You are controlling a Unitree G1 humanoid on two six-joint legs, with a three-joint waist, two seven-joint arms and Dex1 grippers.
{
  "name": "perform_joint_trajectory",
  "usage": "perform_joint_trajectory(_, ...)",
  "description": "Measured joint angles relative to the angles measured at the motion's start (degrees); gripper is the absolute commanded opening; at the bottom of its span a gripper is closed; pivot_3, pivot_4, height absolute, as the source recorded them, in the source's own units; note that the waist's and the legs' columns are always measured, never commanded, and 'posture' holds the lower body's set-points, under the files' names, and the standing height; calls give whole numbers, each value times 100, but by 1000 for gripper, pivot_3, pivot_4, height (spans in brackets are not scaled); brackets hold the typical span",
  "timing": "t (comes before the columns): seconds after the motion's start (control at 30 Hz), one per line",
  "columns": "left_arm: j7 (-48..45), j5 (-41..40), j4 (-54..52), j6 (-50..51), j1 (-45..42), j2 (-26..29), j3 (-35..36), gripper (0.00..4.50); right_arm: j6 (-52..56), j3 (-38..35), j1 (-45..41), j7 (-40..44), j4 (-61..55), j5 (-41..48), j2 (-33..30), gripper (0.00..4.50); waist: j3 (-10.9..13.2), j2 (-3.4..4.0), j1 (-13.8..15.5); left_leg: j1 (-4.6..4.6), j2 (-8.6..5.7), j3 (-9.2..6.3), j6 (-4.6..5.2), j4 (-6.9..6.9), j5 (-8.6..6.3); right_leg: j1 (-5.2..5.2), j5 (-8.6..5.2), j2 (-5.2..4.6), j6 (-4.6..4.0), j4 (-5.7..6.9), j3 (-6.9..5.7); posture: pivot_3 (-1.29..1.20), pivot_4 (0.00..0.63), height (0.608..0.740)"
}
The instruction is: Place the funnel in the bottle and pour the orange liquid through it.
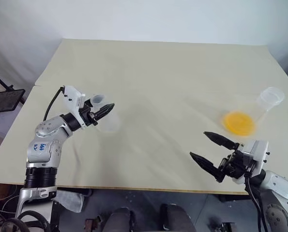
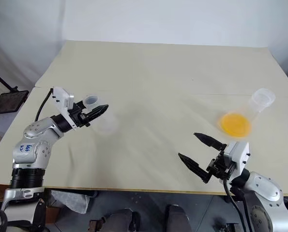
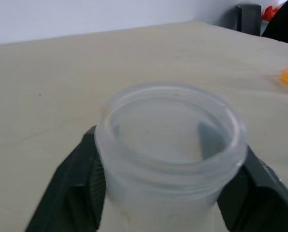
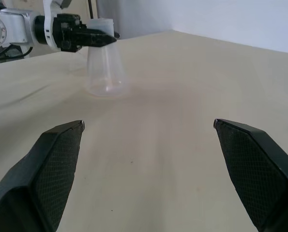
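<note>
My left gripper [image 1: 106, 110] has its two black fingers [image 3: 71, 188] pinched on the neck of the clear bottle [image 4: 105, 63], one each side just under the rim, so it's got hold of it. The bottle stands upright on the worktop [image 1: 158, 72] near the left edge. My right gripper [image 1: 212, 150] hangs wide open over the front edge near the right corner, holding nothing. The orange liquid [image 1: 238, 123] sits in the bottom of the bigger flask [image 1: 267, 100] by the right edge, well apart from the bottle.
</note>
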Motion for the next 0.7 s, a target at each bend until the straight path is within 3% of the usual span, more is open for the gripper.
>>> perform_joint_trajectory(0.13, -104, 0, 0, 29, -34, 8, -40, 2400, -71, -16, 59, -79, -20, -41, 6, 4500, 0, 0, 12, 0, 0, 0, 0, 0, 0, 0, 0, 0, 0, 0, 0, 0, 150, 740)
perform_joint_trajectory(0.33, -794, 54, 276, 152, -1299, -650, -950, 2400, -165, -657, 748, -325, -284, -40, 54, 4500, 3, -6, 256, -15, -24, -15, 9, 16, 5, 10, 7, 10, 13, -7, -12, 0, 150, 740)
perform_joint_trajectory(0.47, -1175, 390, 1423, -418, -2203, -1465, -1453, 2400, -320, -957, 1348, -478, -358, -91, 280, 4500, 3, -7, 269, -15, -27, 15, 17, 9, 9, 11, 13, 29, 25, -33, -28, 0, 150, 740)
perform_joint_trajectory(0.7, -1443, 1154, 3246, -1658, -2908, -2428, -2008, 2400, -614, -1198, 2013, -747, -685, -210, 720, 4500, 5, -10, 180, -12, -19, 31, 23, 2, 16, 9, 13, 33, 26, -42, -27, 0, 150, 740)
